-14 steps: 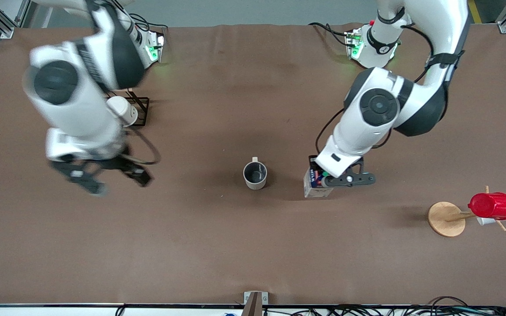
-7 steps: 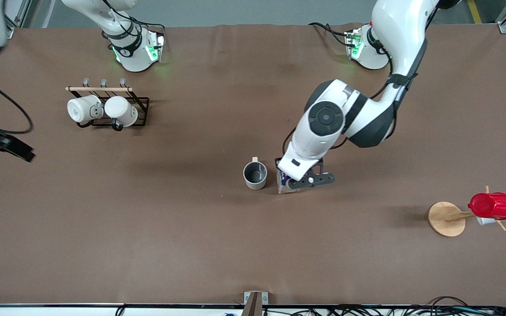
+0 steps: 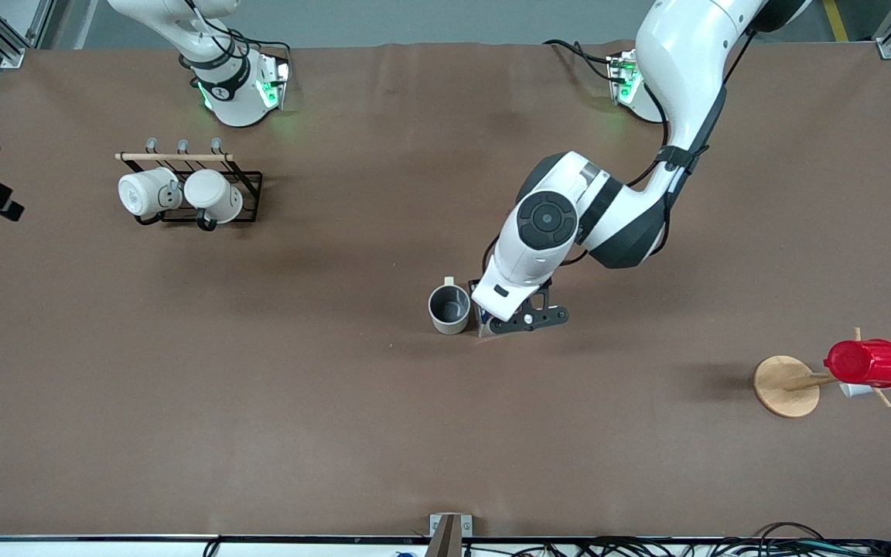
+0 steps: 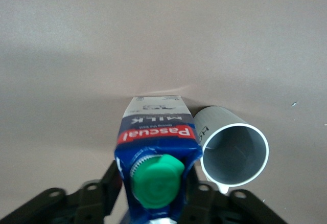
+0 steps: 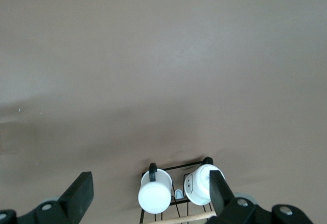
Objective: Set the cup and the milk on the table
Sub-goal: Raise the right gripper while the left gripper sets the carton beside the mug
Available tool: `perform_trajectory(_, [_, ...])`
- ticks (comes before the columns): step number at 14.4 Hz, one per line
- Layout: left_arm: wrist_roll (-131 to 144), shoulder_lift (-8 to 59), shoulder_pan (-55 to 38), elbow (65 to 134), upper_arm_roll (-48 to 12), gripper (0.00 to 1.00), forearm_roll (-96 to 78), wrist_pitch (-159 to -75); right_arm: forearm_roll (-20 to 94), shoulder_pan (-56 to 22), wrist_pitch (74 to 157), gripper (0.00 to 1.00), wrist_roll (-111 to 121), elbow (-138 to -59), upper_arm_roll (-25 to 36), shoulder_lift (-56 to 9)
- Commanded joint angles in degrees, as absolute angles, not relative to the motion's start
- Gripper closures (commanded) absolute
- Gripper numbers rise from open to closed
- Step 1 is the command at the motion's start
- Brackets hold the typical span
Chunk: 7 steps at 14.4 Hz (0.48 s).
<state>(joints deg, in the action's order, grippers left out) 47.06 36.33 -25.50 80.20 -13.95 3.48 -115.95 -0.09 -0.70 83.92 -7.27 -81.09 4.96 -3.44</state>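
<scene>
Milk (image 4: 156, 147), a dark-blue carton with a green cap, is clamped between the fingers of the left gripper (image 4: 153, 203), near the middle of the table (image 3: 337, 433). Its base is seen at the brown surface, though whether it rests there or hangs just above cannot be told. The cup (image 3: 449, 309), white with a grey interior, stands upright just beside the gripped carton, toward the right arm's end of the table; the two are very close, and contact between them cannot be told. The right gripper (image 5: 148, 196) is held spread wide, with nothing between its fingers, high above the black wire rack (image 5: 176, 191) and its two white mugs (image 5: 155, 197).
</scene>
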Motion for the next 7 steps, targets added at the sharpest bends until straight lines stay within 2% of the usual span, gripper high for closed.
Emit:
perform_trajectory(1, [47.29, 36.39, -26.10, 77.96, -13.28, 0.00, 4.30, -115.40, 0.62, -0.70, 87.97, 0.00, -7.03, -87.79, 4.75, 0.52])
perform_trajectory(3, [46.59, 31.93, -24.88, 76.82, -12.66, 0.00, 4.74, -112.78, 0.53, -0.88, 88.07, 0.00, -7.03, -87.71, 4.66, 0.53])
perform_trajectory(7, [38.17, 22.27, -15.14, 77.51, -12.66, 0.00, 5.45, -105.40, 0.62, -0.88, 87.80, 0.00, -7.21, -87.63, 4.66, 0.44])
